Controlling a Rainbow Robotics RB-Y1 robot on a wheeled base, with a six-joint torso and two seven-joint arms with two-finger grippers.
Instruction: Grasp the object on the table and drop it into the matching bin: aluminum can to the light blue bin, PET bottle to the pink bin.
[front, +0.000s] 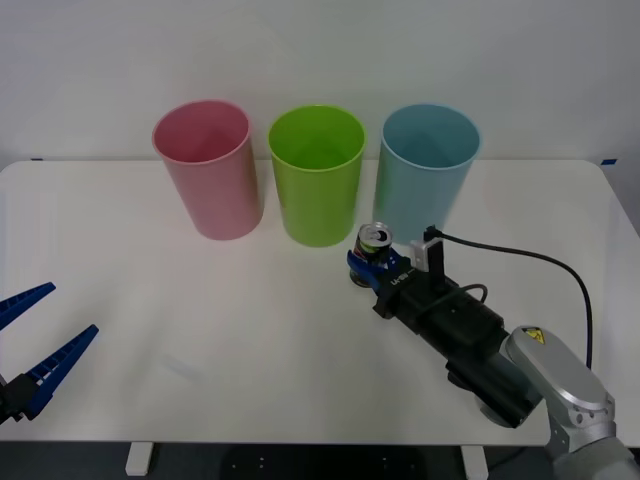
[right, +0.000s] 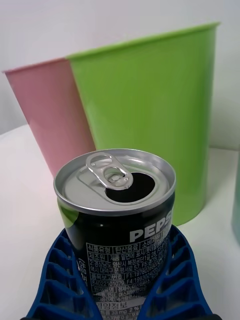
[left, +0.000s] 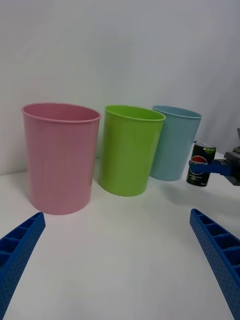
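The right pincer (front: 368, 268) is clamped around the can's middle before the blue bin (front: 428, 165). Left pincer (front: 40, 345) waits apart near the tabletop's (front: 200, 330) front-left corner.

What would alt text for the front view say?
The right gripper is shut on the aluminum can, upright above the white table before the light blue bin. The left gripper waits open.

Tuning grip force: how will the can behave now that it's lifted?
The can is opened, tab up, so probably empty or part-full: likely light. Thin walls may dent if squeezed hard. Its smooth side could slip, though the right gripper cups it with ribbed fingers. Left gripper is idle, open.
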